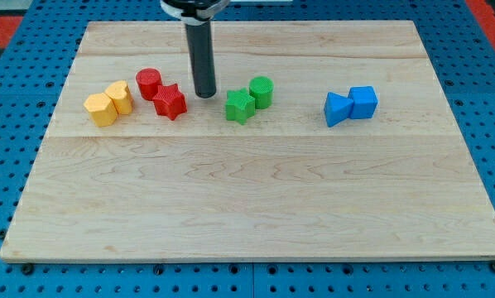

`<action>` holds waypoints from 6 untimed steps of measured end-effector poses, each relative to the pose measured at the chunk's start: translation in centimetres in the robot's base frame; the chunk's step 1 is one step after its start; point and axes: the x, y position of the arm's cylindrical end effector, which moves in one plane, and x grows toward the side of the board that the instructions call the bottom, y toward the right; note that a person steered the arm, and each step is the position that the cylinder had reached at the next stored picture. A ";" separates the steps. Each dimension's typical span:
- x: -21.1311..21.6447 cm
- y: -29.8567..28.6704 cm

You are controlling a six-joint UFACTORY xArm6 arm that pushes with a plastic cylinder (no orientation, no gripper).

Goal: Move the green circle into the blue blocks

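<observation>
The green circle (261,91) stands on the wooden board, touching the green star (240,106) at its lower left. The two blue blocks sit together toward the view's right: a blue triangle-like block (337,109) and a blue cube (363,102). My tip (204,95) rests on the board between the red star (170,101) and the green star, to the left of the green circle and apart from it.
A red cylinder (149,83) touches the red star at the view's left. Two yellow blocks (108,104) sit together further left. The wooden board (256,199) lies on a blue pegboard surface.
</observation>
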 end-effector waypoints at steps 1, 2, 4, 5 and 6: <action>0.3 2.5; 0.9 7.6; 0.6 5.9; -2.1 7.4; -1.8 18.5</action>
